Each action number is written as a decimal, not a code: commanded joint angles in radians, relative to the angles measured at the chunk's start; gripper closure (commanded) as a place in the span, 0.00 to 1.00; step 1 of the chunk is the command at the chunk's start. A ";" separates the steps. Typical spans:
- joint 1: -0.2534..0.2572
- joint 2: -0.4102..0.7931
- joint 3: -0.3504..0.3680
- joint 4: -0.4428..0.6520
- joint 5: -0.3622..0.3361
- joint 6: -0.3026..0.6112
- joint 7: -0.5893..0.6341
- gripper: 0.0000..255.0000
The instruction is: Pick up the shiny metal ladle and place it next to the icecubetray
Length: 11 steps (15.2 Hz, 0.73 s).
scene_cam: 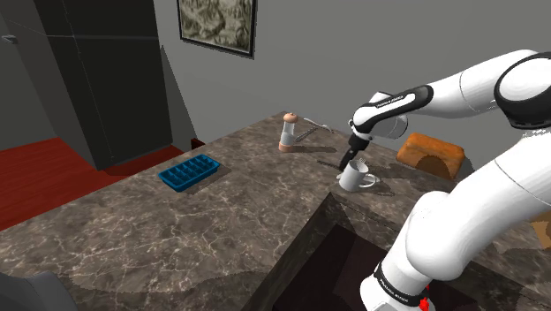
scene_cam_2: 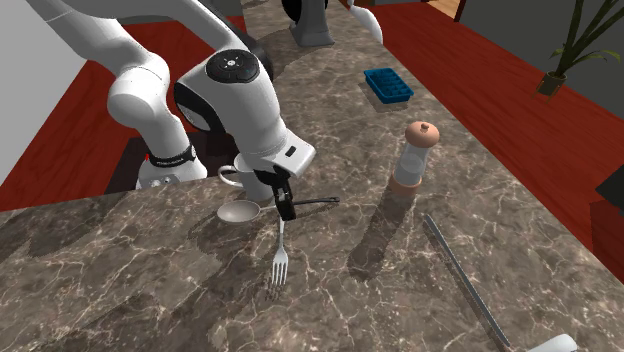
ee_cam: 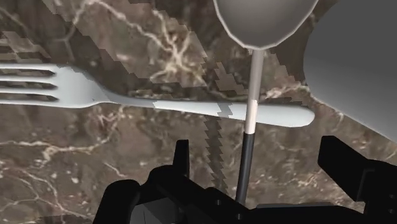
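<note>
The ladle has a pale round bowl [scene_cam_2: 238, 211] and a thin handle that turns dark; it lies flat on the marble counter [scene_cam_2: 400, 260]. In the wrist view its bowl [ee_cam: 264, 19] lies ahead and its handle runs back between my fingers. My gripper [ee_cam: 261, 167] is open, low over that handle, with neither finger touching it. The other views show the gripper [scene_cam_2: 286, 207] [scene_cam: 347, 163] pointing down beside a white mug. The blue ice cube tray [scene_cam: 189, 172] [scene_cam_2: 388, 86] sits far off along the counter.
A grey fork [ee_cam: 153, 102] [scene_cam_2: 280, 262] lies across the ladle's handle, just ahead of my fingers. The white mug [scene_cam: 358, 178] [scene_cam_2: 243, 176] stands close beside the gripper. A pepper grinder [scene_cam_2: 415, 155], a long grey utensil [scene_cam_2: 465, 285] and an orange box [scene_cam: 430, 155] are nearby.
</note>
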<state>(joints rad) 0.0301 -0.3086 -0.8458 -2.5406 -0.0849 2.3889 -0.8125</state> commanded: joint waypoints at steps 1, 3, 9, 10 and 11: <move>0.016 0.027 -0.018 -0.011 0.022 0.034 -0.020 0.00; 0.032 0.050 -0.032 -0.018 0.043 0.059 -0.036 0.00; 0.031 0.050 -0.032 -0.018 0.043 0.059 -0.036 0.00; 0.031 0.050 -0.032 -0.018 0.043 0.059 -0.036 0.00; 0.031 0.050 -0.032 -0.018 0.043 0.059 -0.036 1.00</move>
<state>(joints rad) 0.0615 -0.2588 -0.8773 -2.5580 -0.0416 2.4477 -0.8481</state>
